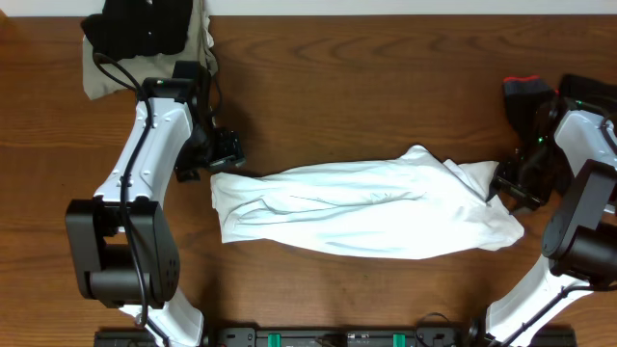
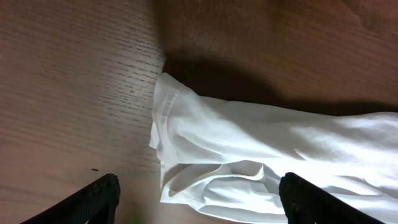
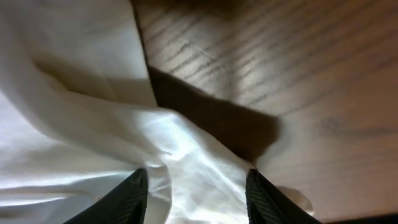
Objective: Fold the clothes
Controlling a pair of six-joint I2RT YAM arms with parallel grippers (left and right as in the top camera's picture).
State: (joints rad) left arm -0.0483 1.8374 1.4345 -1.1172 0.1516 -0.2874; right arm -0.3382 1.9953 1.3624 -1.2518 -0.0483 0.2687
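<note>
The white shirt [image 1: 357, 207] lies across the middle of the table as a long wrinkled band, folded lengthwise. My left gripper [image 1: 228, 150] hovers just beyond the shirt's upper left corner. In the left wrist view its fingers [image 2: 199, 205] are wide open with the shirt's left end [image 2: 249, 143] between and below them. My right gripper [image 1: 508, 185] is at the shirt's right end. In the right wrist view its fingers [image 3: 196, 199] are open over the white cloth [image 3: 74, 124]. A black garment [image 1: 140, 24] lies on a khaki one [image 1: 96, 82] at the far left corner.
A black item with a red edge [image 1: 527, 92] sits at the far right, next to the right arm. Bare wooden table [image 1: 386, 87] shows behind and in front of the shirt. The arm bases stand at the front edge.
</note>
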